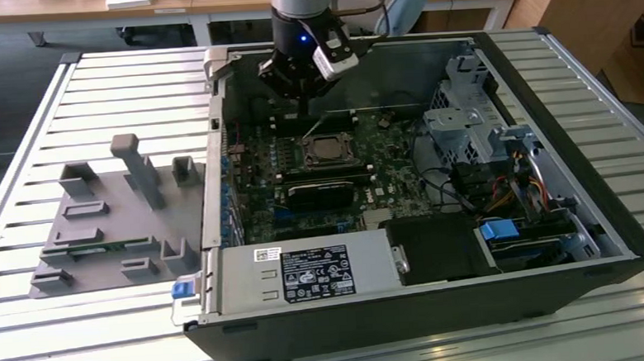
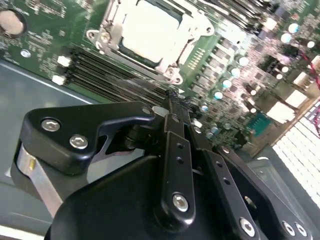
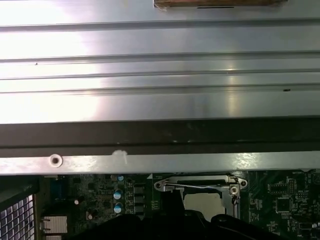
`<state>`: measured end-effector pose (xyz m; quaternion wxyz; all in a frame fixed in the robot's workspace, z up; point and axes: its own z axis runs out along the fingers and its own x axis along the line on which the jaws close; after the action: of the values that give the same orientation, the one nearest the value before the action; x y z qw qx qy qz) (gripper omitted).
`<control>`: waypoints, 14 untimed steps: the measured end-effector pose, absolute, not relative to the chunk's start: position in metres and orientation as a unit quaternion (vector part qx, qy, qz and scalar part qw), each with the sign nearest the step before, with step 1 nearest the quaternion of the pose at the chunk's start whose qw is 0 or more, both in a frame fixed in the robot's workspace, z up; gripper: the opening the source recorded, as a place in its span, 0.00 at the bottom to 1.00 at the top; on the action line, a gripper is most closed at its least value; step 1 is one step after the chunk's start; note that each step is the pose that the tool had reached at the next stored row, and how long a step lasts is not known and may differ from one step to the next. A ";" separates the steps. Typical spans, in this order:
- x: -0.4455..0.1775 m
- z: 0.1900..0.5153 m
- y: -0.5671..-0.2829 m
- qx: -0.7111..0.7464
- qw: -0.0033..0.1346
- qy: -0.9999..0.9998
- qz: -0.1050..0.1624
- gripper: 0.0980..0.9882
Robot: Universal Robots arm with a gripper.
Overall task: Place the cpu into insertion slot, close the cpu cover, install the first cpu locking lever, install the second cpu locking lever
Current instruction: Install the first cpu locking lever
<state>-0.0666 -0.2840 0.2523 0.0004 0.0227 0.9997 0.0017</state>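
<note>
The cpu (image 2: 150, 30), a pale square chip, lies in the insertion slot (image 1: 310, 144) on the green motherboard inside the open computer case. The silvery cpu cover (image 2: 111, 27) lies flat around it as a frame. In the first wrist view the cpu (image 3: 202, 204) and the cover's edge (image 3: 197, 185) show below the case wall. My gripper (image 1: 300, 120) hangs just behind the slot in the exterior view. Its black fingers (image 2: 175, 145) are shut, and their tips (image 2: 171, 102) sit close to the socket's edge beside the memory slots. I see nothing held between them.
A grey fixture plate (image 1: 115, 216) with upright holders lies on the slatted table at the exterior view's left. Inside the case are the power supply (image 1: 304, 272) at the front, a drive cage (image 1: 463, 132) with cables at the right, and a black module (image 1: 322, 189) in front of the socket.
</note>
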 end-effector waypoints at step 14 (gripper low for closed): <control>-0.054 0.244 -0.284 0.023 0.002 1.000 0.018 0.01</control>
<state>-0.0541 -0.2842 0.2436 0.0018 0.0226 0.9996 0.0184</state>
